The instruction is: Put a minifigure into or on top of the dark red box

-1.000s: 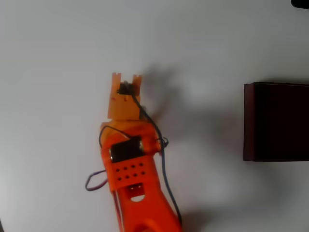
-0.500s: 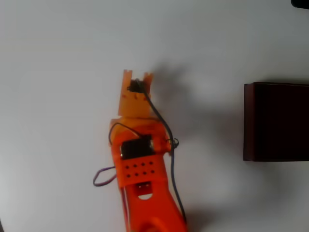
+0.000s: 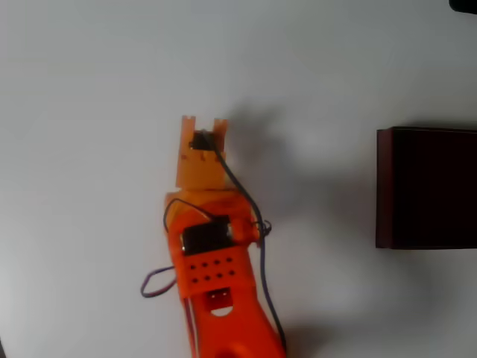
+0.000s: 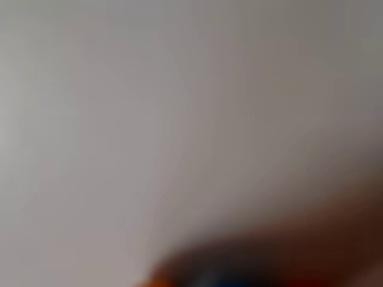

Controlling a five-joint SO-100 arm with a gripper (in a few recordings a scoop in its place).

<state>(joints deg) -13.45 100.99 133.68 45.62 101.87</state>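
Note:
My orange gripper (image 3: 203,125) hangs above the white table, left of centre in the overhead view, pointing toward the top of the picture; its shadow falls to the right. The wrist view is heavily blurred. At its bottom edge a small blue smear, the minifigure (image 4: 218,280), sits between orange finger blurs, so the gripper looks shut on it. The dark red box (image 3: 383,186), with thin maroon walls and a near-black inside, stands at the right edge, well apart from the gripper.
The white table (image 3: 89,89) lies bare around the arm and between the gripper and the box. A dark cable (image 3: 246,201) runs along the arm's right side, and a purple wire loop (image 3: 153,285) hangs on its left.
The gripper swung a little to the right and up half a second ago, and has since come back to the left and slightly down. The box has not moved.

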